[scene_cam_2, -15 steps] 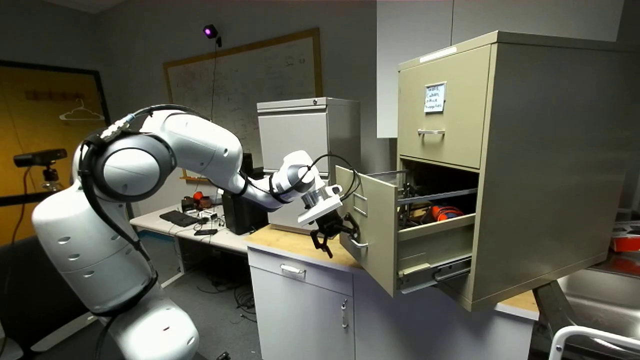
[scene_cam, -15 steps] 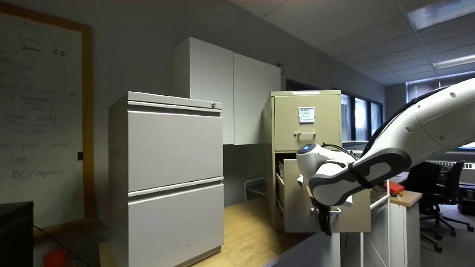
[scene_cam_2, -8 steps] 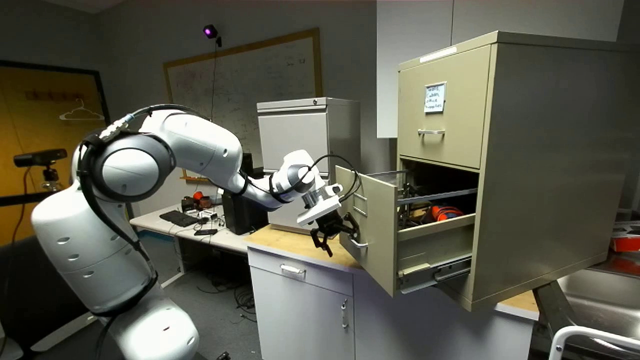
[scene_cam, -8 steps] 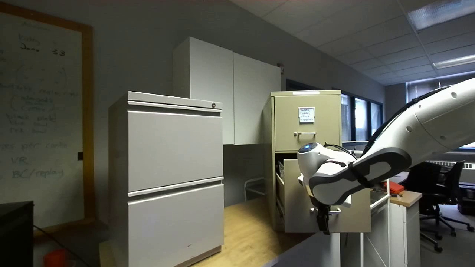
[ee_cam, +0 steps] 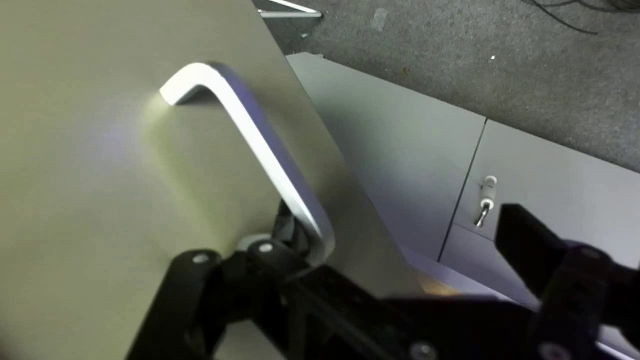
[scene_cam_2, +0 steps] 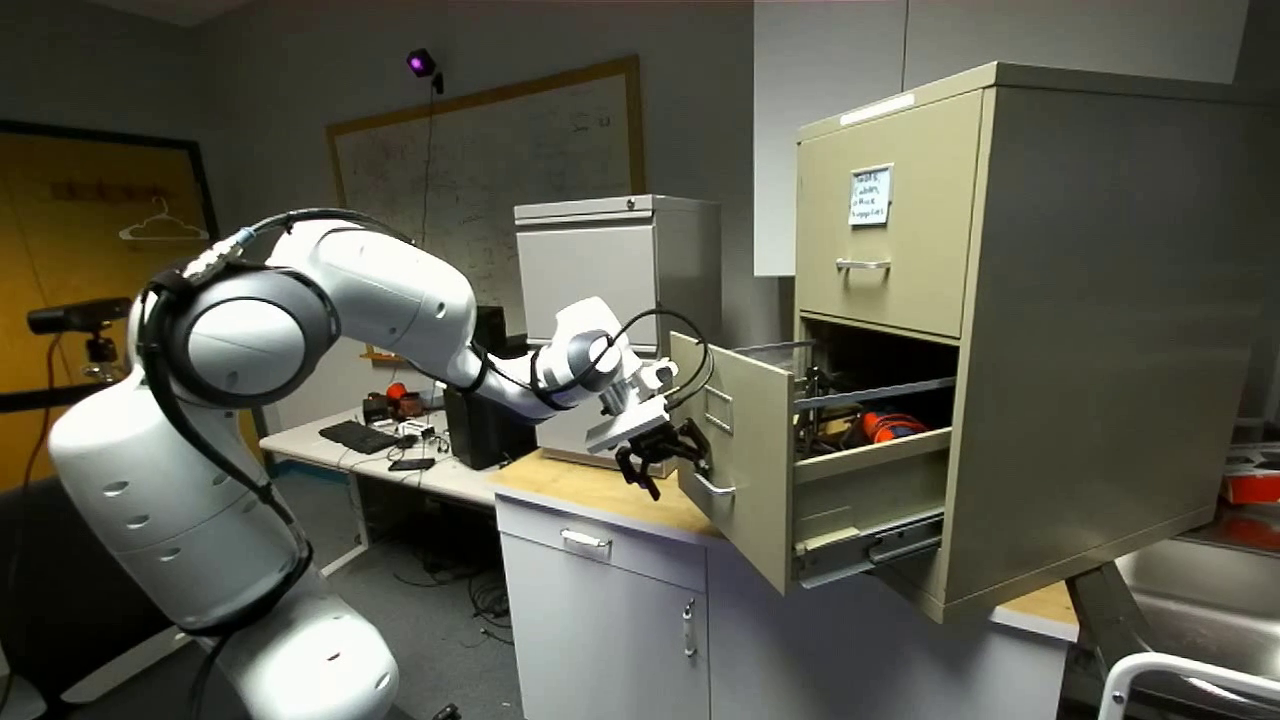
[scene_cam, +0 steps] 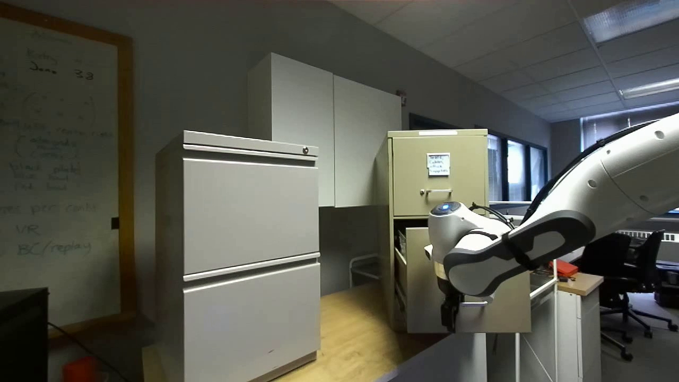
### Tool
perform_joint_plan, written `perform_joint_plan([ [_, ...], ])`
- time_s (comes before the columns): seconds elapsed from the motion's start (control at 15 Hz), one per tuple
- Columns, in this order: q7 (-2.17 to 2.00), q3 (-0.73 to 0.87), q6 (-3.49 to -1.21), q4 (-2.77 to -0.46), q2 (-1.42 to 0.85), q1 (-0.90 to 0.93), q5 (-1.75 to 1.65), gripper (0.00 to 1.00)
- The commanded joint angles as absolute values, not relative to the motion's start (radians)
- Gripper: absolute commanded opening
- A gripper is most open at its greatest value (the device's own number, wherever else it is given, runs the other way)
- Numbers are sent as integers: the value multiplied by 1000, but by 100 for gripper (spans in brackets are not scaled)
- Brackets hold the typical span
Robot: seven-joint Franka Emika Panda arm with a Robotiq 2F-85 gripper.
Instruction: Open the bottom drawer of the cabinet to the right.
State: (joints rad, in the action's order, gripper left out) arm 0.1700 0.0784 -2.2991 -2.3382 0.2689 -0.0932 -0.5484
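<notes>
The tan cabinet (scene_cam: 407, 164) (scene_cam_2: 1090, 300) stands on the counter, its top drawer shut. Its bottom drawer (scene_cam: 506, 313) (scene_cam_2: 755, 430) is pulled well out, with tools inside. The drawer front also fills the left of the wrist view (ee_cam: 90, 165). My gripper (scene_cam: 449, 318) (scene_cam_2: 678, 478) (ee_cam: 400, 220) is at the drawer's silver handle (scene_cam_2: 714, 487) (ee_cam: 265, 150), near one end. Its fingers are wide apart. In the wrist view one fingertip reaches behind the handle bar, between bar and drawer front. The other finger is off to the right, away from the handle. I cannot tell if the finger touches the bar.
A pale-grey two-drawer cabinet (scene_cam: 249, 212) (scene_cam_2: 590, 280) stands beside the tan one on the wooden counter (scene_cam: 350, 323). White base cupboards (scene_cam_2: 620, 620) are below. A sink (scene_cam_2: 1180, 600) and white rail (scene_cam_2: 1190, 670) are at the far right. A desk (scene_cam_2: 380, 450) is behind the arm.
My arm has drawn back slightly, and the gripper has shifted a little up and sideways along the handle. The drawer has not visibly moved.
</notes>
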Motion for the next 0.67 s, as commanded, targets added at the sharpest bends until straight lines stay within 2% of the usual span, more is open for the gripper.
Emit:
perform_joint_plan([
  [0.0, 114, 42, -2367, -2405, 351, -73, -542, 100],
  [0.6, 59, -8, -2494, -2476, 471, -94, -609, 100],
])
